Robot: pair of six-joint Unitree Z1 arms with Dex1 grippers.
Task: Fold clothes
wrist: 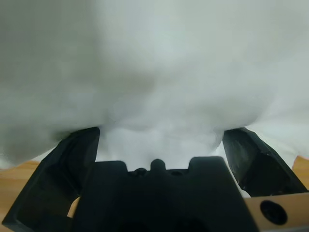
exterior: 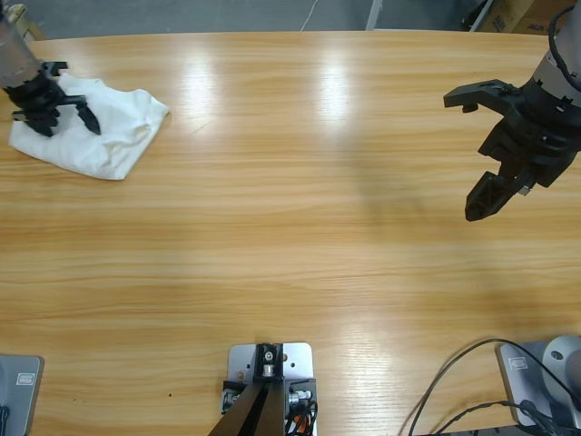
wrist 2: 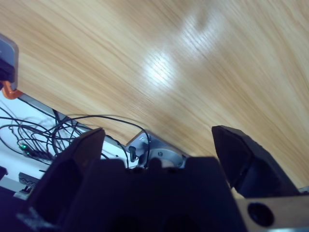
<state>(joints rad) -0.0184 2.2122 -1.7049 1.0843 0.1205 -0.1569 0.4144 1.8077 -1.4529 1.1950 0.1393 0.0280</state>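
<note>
The clothes are one white T-shirt (exterior: 118, 136), lying folded in a flat, slightly wrinkled packet at the table's far left corner. My left gripper (exterior: 64, 118) is down on the packet's left part, jaws spread wide. White cloth (wrist: 154, 63) fills the left wrist view, bulging between the open jaws of the left gripper (wrist: 159, 140); neither jaw visibly pinches it. No collar or lettering shows. My right gripper (exterior: 463, 154) hangs open at the far right above bare wood, far from the shirt. Nothing lies between the jaws of the right gripper (wrist 2: 157, 140).
The long wooden table (exterior: 300, 227) stretches bare between the two arms. Black cables (exterior: 454, 381) trail over its front right edge. In the right wrist view the table edge shows with more cables (wrist 2: 38, 130) beyond it.
</note>
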